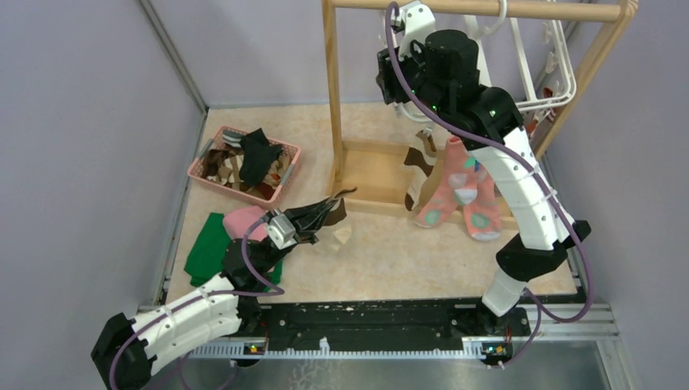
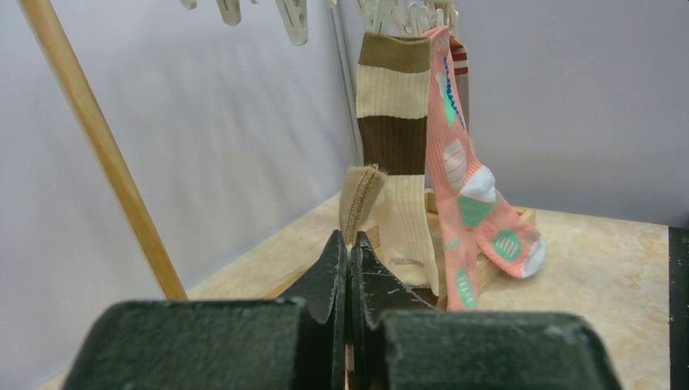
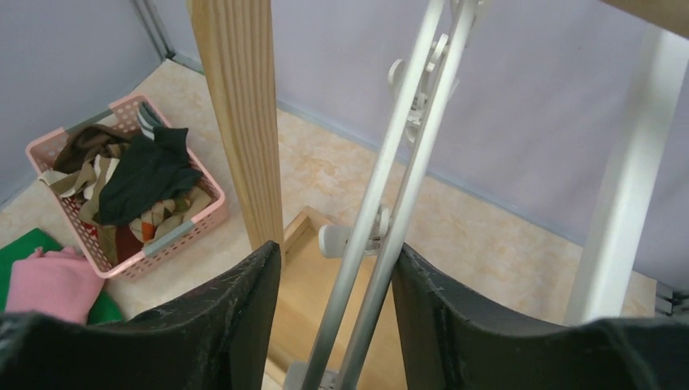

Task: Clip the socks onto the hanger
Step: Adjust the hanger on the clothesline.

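My left gripper (image 2: 351, 240) is shut on the tan cuff of a sock (image 2: 361, 191), held well above the table (image 1: 382, 252) near the centre left. A brown-cream striped sock (image 2: 396, 122) and a salmon pink sock (image 2: 459, 162) hang side by side from clips of the white hanger (image 1: 561, 77) on the wooden stand. My right arm (image 1: 455, 65) reaches up to the hanger. My right gripper (image 3: 337, 256) is open around two thin grey bars of the hanger (image 3: 406, 162). Its right finger (image 3: 455, 317) touches a bar; the left finger stands apart.
A pink basket (image 1: 286, 175) with several more socks sits at the back left. A green cloth (image 1: 207, 244) and a pink cloth (image 1: 244, 221) lie near my left arm. The wooden stand's post (image 1: 331, 97) and base tray (image 1: 374, 171) stand centre back.
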`<state>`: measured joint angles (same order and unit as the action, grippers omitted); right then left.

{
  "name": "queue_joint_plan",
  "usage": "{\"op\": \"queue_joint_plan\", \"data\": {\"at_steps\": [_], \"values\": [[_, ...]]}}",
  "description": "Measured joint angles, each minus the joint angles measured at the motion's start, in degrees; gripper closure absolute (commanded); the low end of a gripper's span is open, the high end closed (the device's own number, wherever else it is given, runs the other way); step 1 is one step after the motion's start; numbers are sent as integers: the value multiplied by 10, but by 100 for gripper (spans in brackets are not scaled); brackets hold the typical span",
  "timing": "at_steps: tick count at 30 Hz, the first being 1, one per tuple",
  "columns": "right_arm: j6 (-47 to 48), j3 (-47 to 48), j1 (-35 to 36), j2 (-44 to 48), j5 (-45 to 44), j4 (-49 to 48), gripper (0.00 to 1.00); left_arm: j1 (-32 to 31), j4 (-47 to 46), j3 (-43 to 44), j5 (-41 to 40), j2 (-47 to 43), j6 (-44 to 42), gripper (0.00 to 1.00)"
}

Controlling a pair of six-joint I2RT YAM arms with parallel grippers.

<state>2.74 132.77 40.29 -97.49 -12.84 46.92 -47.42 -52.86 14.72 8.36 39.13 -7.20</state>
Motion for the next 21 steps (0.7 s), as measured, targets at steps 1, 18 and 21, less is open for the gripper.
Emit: {"op": "queue_joint_plan", "data": {"at_steps": [1,18,21], "values": [[1,4,0,-1,-2,3,54,0,0,0,0,0,0,100],[50,-2,-3,21,17,57,71,0,-2,0,-2,0,0,100],[74,-5,-4,30,39,76,69,0,-2,0,-2,0,0,100]]}}
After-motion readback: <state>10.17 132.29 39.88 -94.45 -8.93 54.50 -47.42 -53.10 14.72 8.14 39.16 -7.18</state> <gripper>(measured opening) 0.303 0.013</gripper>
